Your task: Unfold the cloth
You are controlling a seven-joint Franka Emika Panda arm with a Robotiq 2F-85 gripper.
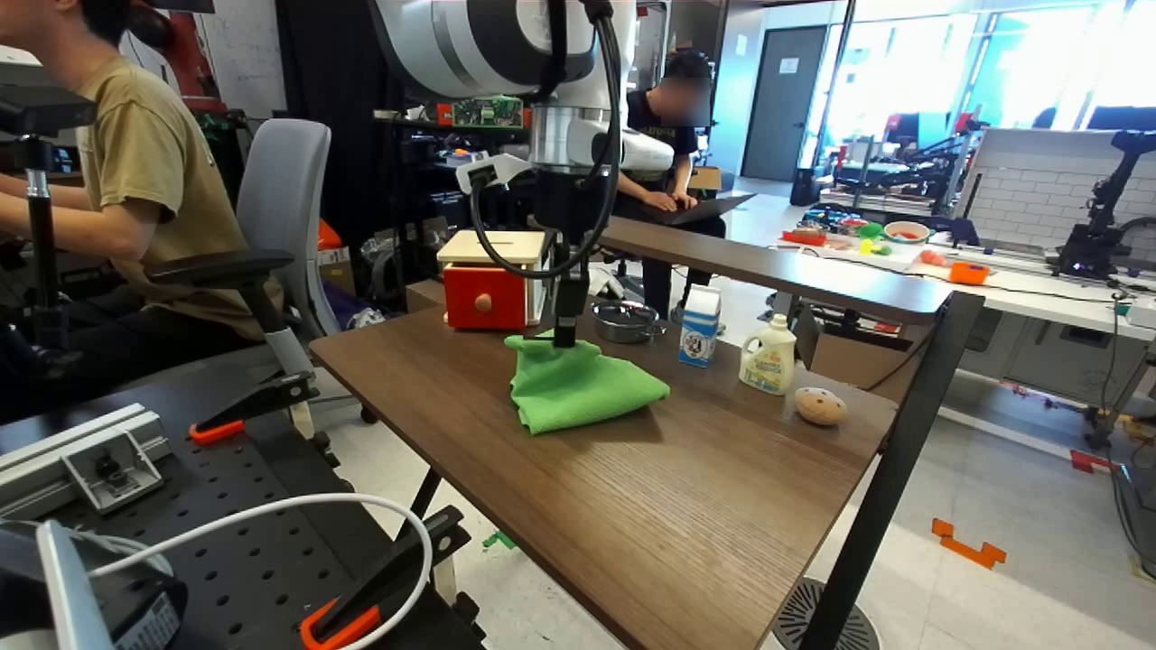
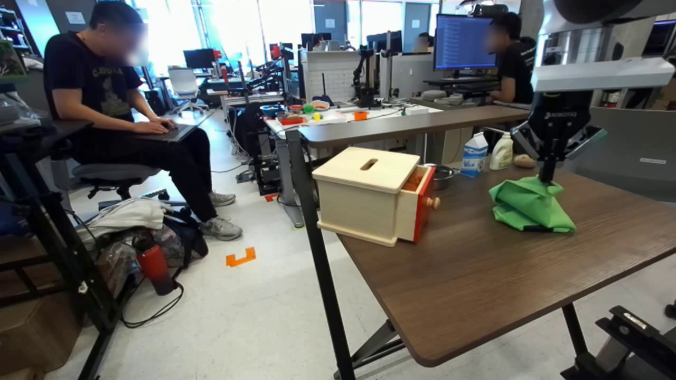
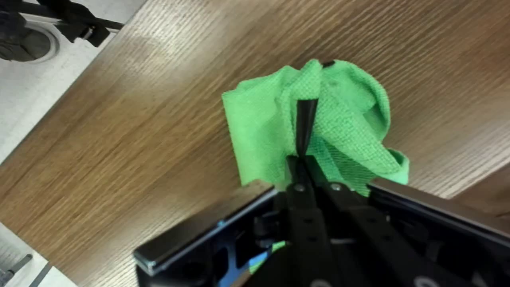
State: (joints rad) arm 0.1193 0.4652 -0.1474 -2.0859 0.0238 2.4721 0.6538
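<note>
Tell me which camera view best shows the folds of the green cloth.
The wrist view: it looks down on the green cloth close up, so the folds beyond the gripper show clearly, though the gripper covers part of it. Both exterior views show it smaller, from the side, bunched beneath the gripper.

Lab: robot arm (image 1: 488, 45), perforated bench (image 1: 235, 542), distant arm (image 1: 1100, 217), seemingly.

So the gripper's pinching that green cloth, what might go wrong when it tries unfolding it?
The gripper holds a bunched part of the green cloth, so it might drag folds together rather than open them. A sideways sweep could bump the part-open drawer or tip the upright carton.
</note>
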